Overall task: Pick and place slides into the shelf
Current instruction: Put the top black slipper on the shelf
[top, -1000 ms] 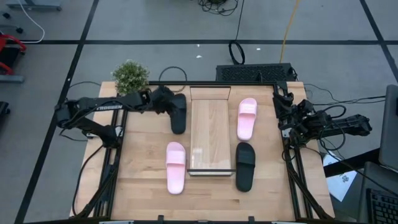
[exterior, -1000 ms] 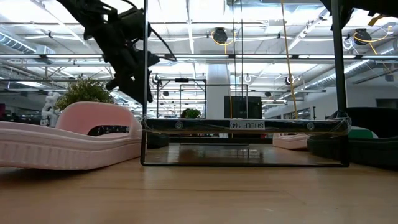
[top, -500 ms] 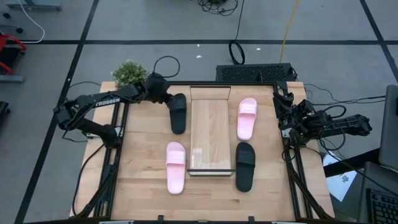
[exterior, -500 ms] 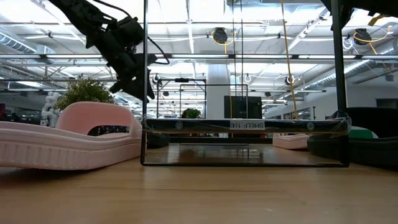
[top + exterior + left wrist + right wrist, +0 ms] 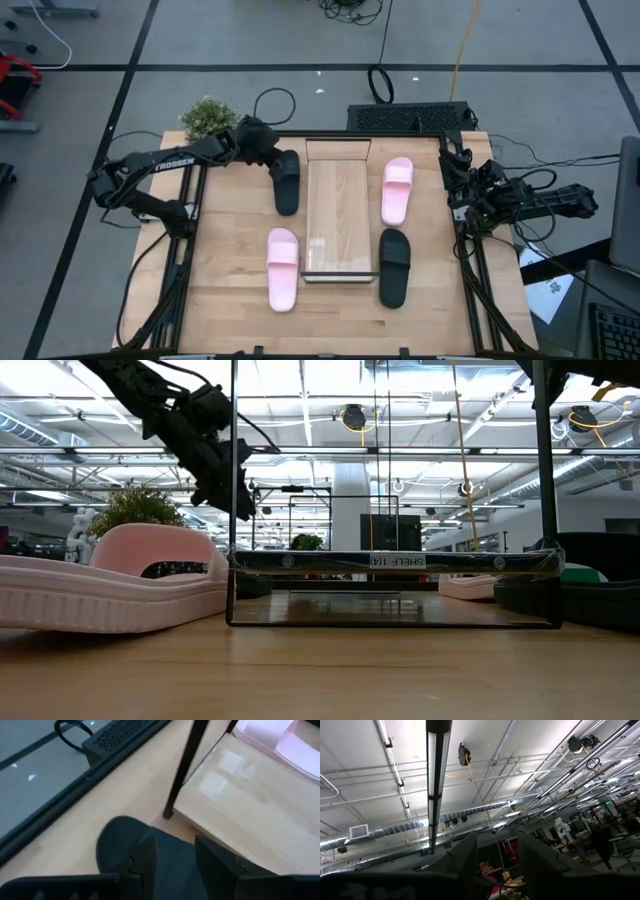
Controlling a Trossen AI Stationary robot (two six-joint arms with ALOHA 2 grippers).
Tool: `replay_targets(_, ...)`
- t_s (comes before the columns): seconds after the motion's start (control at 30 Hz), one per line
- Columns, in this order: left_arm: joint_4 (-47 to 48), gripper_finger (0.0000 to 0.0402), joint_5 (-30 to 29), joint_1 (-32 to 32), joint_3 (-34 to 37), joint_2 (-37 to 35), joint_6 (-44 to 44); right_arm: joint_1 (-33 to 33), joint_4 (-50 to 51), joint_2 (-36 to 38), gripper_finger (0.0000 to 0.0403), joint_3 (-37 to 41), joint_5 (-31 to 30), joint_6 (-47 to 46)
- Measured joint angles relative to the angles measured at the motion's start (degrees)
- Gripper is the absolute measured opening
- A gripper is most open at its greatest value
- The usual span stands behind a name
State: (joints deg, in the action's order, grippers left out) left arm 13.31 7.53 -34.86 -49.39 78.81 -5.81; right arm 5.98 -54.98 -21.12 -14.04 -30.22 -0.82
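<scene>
Left gripper (image 5: 268,152) sits over the far end of the black slide (image 5: 287,182) at the table's (image 5: 230,290) 11 o'clock area. In the left wrist view its fingers (image 5: 214,858) are spread with a gap between them, and that slide's rounded end (image 5: 125,845) lies directly under and ahead of them. Nothing is pinched yet.

Key relation: the slide's long axis runs 12-to-6, parallel to the shelf's (image 5: 340,212) long side. The shelf lies at 3 o'clock from this slide, just beside it; its dark corner post (image 5: 185,765) stands close to the slide's end. Left arm is clearly nearer, so the likely move is to close on the slide, lift, then shift toward 3 o'clock over the shelf edge. Judgement: the post is the likely snag.

Other slides, all on the table with long axes 12-to-6:
- pink slide (image 5: 283,268) at 7 o'clock of the shelf, left side
- second pink slide (image 5: 397,190) at 1 o'clock, right side
- second black slide (image 5: 394,266) at 5 o'clock, right side

Shelf contents: nothing on it in the high view. 0 of 4 placed.

Right gripper (image 5: 455,185) is parked at the table's 3 o'clock edge, well apart from the right-hand slides. Its wrist camera points at the ceiling, with the fingers (image 5: 465,852) spread and empty.

A potted plant (image 5: 208,119) sits at the far left corner, near the left arm.
</scene>
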Motion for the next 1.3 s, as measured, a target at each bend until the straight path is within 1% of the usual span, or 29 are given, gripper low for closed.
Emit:
replay_targets(0.07, 0.0, 0.0129, 0.7, -0.1, 0.0, 1.1, 1.5, 0.0, 0.0, 0.0, 0.0128, 0.0, 0.0, 0.0)
replay_targets(0.17, -1.0, 0.0129, 3.3, -0.3, 0.0, 3.4, 3.7, 0.0, 0.0, 0.0, 0.0128, 0.0, 0.0, -0.8)
replay_targets(0.23, -1.3, 0.0129, 4.5, -0.3, 0.0, 5.2, 3.0, 0.0, 0.0, 0.0, 0.0128, 0.0, 0.0, -1.8)
replay_targets(0.4, -4.0, 0.0129, 5.0, -0.6, 0.0, 6.9, 2.0, 0.0, 0.5, 0.0, 0.0128, 0.0, 0.0, -3.0)
replay_targets(0.6, -5.1, 0.0129, 13.7, -3.3, 0.0, 6.4, -1.6, 0.0, 0.4, 0.0, 0.0128, 0.0, -0.2, -2.0)
replay_targets(0.8, -6.4, 0.0132, 17.6, -5.0, 0.0, 6.4, -2.9, 0.0, 0.4, 0.0, 0.0128, 0.0, -2.1, 0.9)
replay_targets(0.9, -7.7, 0.0152, 17.9, -5.0, 0.0, 6.4, -4.0, 0.0, 0.5, 0.0, 0.0128, 0.0, -2.9, 1.3)
replay_targets(1.03, -9.5, 0.0198, 17.5, -5.0, 0.0, 6.4, -4.4, 0.0, 0.4, 0.0, 0.0128, 0.0, -2.8, 1.7)
replay_targets(1.17, -9.0, 0.0241, 16.5, -6.0, 0.0, 6.4, -4.6, 0.0, 0.4, 0.0, 0.0128, 0.0, -2.8, 1.7)
replay_targets(1.3, -7.7, 0.0264, 17.5, -7.9, 0.0, 6.4, -7.3, 0.0, 0.4, 0.0, 0.0128, 0.0, -2.8, 1.7)
